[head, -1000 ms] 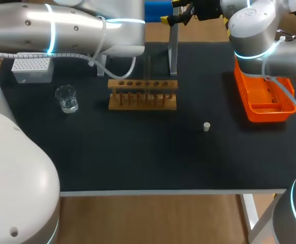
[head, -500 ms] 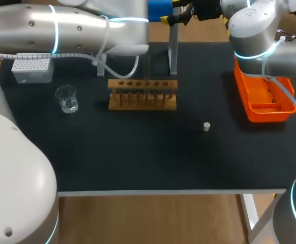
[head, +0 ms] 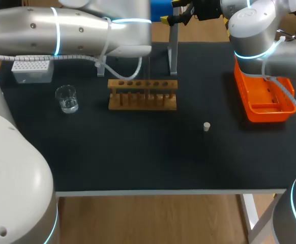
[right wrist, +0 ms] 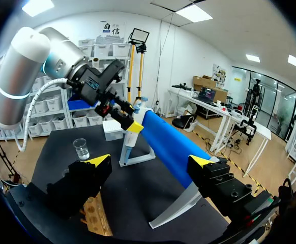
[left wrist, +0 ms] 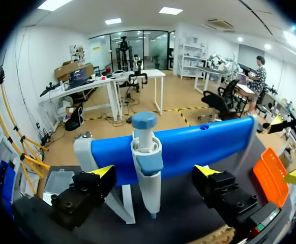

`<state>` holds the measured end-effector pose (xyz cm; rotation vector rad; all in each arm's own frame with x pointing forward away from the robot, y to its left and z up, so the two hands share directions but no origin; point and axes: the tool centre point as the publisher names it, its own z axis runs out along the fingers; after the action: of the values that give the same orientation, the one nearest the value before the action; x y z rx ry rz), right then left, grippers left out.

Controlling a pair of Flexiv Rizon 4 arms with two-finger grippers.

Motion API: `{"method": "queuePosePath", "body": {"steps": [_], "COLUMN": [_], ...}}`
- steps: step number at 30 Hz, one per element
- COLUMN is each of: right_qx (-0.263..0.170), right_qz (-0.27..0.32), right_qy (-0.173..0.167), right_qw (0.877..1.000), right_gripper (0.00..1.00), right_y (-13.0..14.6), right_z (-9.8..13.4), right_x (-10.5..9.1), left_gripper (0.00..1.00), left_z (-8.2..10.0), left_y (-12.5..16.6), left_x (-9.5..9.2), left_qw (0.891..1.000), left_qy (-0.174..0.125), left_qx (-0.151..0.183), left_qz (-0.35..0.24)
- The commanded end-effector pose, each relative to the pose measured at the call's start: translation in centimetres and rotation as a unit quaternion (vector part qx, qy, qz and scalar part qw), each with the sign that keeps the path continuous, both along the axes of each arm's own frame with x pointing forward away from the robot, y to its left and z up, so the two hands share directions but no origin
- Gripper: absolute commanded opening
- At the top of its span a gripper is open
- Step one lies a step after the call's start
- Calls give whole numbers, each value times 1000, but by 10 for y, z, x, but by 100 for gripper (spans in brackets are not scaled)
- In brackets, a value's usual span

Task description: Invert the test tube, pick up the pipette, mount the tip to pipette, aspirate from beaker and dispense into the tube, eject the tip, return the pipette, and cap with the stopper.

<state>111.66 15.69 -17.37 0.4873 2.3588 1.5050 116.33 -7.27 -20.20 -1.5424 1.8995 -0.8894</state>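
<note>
Both tools spread: left tool (left wrist: 154, 171) astride pipette (left wrist: 147, 152), right tool (right wrist: 149, 161) free | beaker (head: 66, 99): clear liquid

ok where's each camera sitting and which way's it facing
Head view: above and behind, looking down on the table; left arm and right arm enter from the sides.
Left wrist view: on the left wrist, facing the pipette on its blue stand; open left end effector flanks it.
Right wrist view: on the right wrist, facing stand and left arm; open right end effector shows.
Both wrist views share pipette and stand.
</note>
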Motion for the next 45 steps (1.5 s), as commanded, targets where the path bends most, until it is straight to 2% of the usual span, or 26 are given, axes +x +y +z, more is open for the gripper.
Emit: {"method": "queuePosePath", "body": {"steps": [1,5,7,9,12,14,15,17,23,27,33,39,42,45], "right_qx": [-2,-2,-2,-2,-2,-2,-2,-2,-2,-2,-2,-2,-2,-2], "right_qz": [1,1,1,1,1,1,1,1,1,1,1,1,1,1], "right_qy": [2,2,2,2,2,2,2,2,2,2,2,2,2,2], "right_qw": [1000,1000,1000,1000,1000,1000,1000,1000,1000,1000,1000,1000,1000,1000], "right_gripper": [100,100,100,100,100,100,100,100,100,100,100,100,100,100], "right_y": [-1,-1,-1,-1,-1,-1,-1,-1,-1,-1,-1,-1,-1,-1], "right_z": [1,1,1,1,1,1,1,1,1,1,1,1,1,1], "right_x": [0,0,0,0,0,0,0,0,0,0,0,0,0,0], "left_gripper": [100,100,100,100,100,100,100,100,100,100,100,100,100,100], "left_z": [3,9,15,21,32,40,43,48,59,59,49,30,20,11], "left_y": [-1,-6,-8,-8,-7,-8,-9,-8,-12,-15,-22,-27,-27,-27], "left_x": [-12,-29,-41,-54,-79,-93,-101,-117,-152,-165,-177,-183,-184,-182], "left_qw": [1000,1000,999,999,995,985,984,974,940,926,907,898,893,884], "left_qy": [-6,-13,-27,-35,-66,-97,-97,-117,-133,-134,-133,-119,-121,-122], "left_qx": [-3,-6,-9,-19,-45,-69,-58,-78,-98,-98,-98,-78,-79,-86], "left_qz": [3,-6,-17,-30,-62,-121,-135,-180,-297,-339,-389,-417,-426,-444]}}
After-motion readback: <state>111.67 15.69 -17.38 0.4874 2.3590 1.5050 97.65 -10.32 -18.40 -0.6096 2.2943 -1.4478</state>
